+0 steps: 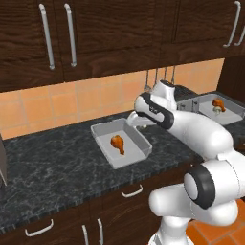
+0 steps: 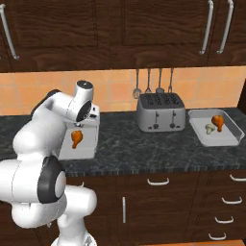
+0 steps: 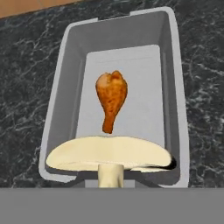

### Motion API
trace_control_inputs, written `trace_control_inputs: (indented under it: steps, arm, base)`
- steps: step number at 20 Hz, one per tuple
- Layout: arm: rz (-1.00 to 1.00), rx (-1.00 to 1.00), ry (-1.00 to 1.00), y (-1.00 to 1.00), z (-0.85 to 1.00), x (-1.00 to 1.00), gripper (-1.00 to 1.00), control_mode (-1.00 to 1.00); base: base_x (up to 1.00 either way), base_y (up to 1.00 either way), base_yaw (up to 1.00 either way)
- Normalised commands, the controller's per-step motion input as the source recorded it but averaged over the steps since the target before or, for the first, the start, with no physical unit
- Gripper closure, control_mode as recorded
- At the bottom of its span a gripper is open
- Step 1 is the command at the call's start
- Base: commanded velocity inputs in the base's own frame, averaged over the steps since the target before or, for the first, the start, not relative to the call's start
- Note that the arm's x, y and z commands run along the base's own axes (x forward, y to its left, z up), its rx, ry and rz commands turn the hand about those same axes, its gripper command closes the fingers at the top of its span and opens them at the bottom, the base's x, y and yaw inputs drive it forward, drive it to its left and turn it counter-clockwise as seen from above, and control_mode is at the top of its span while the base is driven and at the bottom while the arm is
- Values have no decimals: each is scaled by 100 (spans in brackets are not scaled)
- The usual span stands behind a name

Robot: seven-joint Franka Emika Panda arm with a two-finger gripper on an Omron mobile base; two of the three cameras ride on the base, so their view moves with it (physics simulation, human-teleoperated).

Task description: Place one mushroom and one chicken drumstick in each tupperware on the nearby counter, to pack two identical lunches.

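The arm [image 1: 201, 129] rises from the base, bends at a big elbow and reaches forward and left over the counter [image 1: 57, 162], its wrist turned down above the near tub [image 1: 98, 131]. In both base views the wrist hides the gripper itself; in the right base view it sits over the tub's [image 2: 91, 144] far end. In the hand view a mushroom [image 3: 107, 155] fills the bottom of the frame, cap broad and flat across the picture, pale stem [image 3: 109, 175] running down toward the camera. The finger tips are not visible there, so I cannot tell how wide the jaws stand or whether they grip the mushroom, though it hangs close before the camera above the tub's [image 3: 59, 87] near end. Inside the tub lies a drumstick [image 3: 111, 103], long axis along the tub's length in the hand view, meaty end toward the far wall, thin bone end toward the mushroom. From the left base view the same drumstick [image 1: 117, 143] lies near the tub's middle. To the right, past the toaster [image 2: 160, 113], a second tub [image 2: 226, 139] holds another drumstick [image 2: 217, 121] with a small mushroom [image 2: 209, 128] just beside it.
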Motion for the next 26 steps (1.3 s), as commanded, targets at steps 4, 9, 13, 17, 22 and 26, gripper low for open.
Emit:
trace_control_inputs:
  steps: [4,9,13,17,22,26]
  arm:
    - [-6,-3,5,7,-42,36,100,-100]
    - [-4,-7,0,1,-59,33,100,-100]
    - [-1,-7,0,19,-77,54,100,-100]
    - [0,-2,0,27,-48,54,100,-100]
    - [0,-1,0,1,-29,44,100,-100]
    - [0,-2,0,-3,-27,34,-100,-100]
  base:
    - [0,0,0]
    - [0,0,0]
    - [0,0,0]
    - [0,0,0]
    - [0,0,0]
    - [0,0,0]
